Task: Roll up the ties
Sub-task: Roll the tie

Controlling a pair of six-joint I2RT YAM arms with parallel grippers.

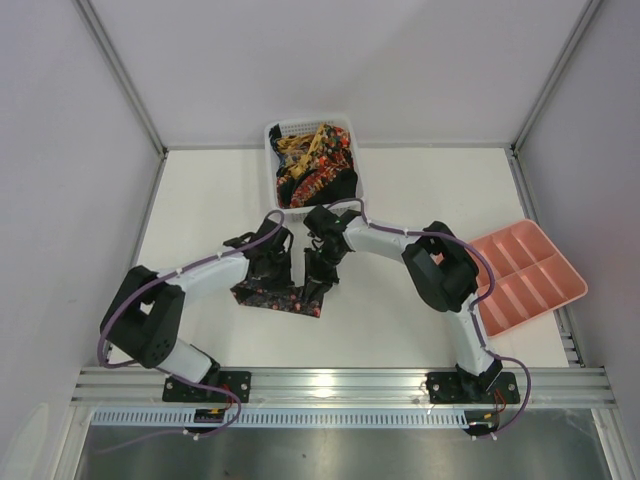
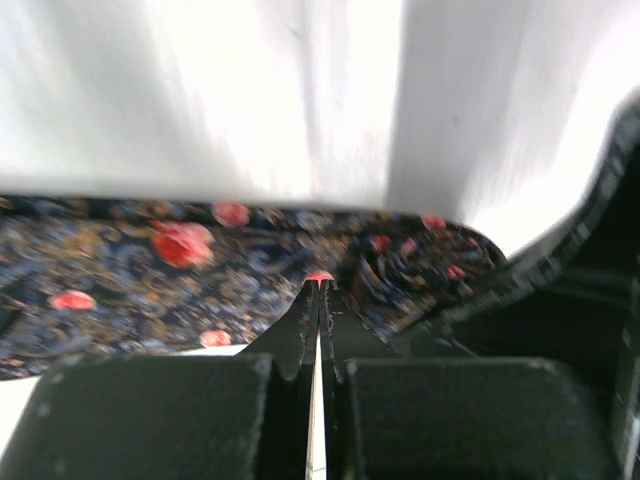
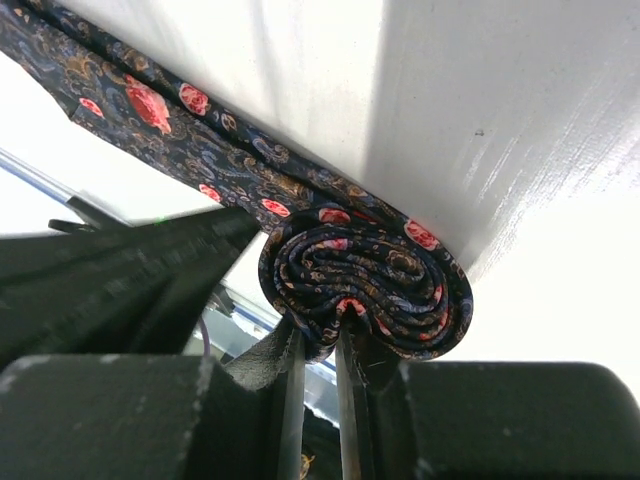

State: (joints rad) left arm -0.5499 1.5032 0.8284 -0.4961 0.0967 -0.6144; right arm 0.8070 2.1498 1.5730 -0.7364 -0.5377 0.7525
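Note:
A dark tie (image 1: 275, 297) with red and gold flowers lies on the white table between my two grippers. In the right wrist view one end is wound into a tight roll (image 3: 370, 275), and my right gripper (image 3: 320, 335) is shut on a fold at the roll's lower edge. The flat tail (image 3: 150, 110) runs away to the upper left. My left gripper (image 2: 320, 285) is shut, with its tips resting against the flat part of the tie (image 2: 150, 270). From above, the left gripper (image 1: 272, 270) and the right gripper (image 1: 318, 283) stand side by side over the tie.
A white mesh basket (image 1: 356, 160) at the back centre holds several more patterned ties (image 1: 312, 165). A pink compartment tray (image 1: 560, 290) sits at the right edge of the table. The right arm's dark body (image 2: 590, 260) crowds the right side of the left wrist view.

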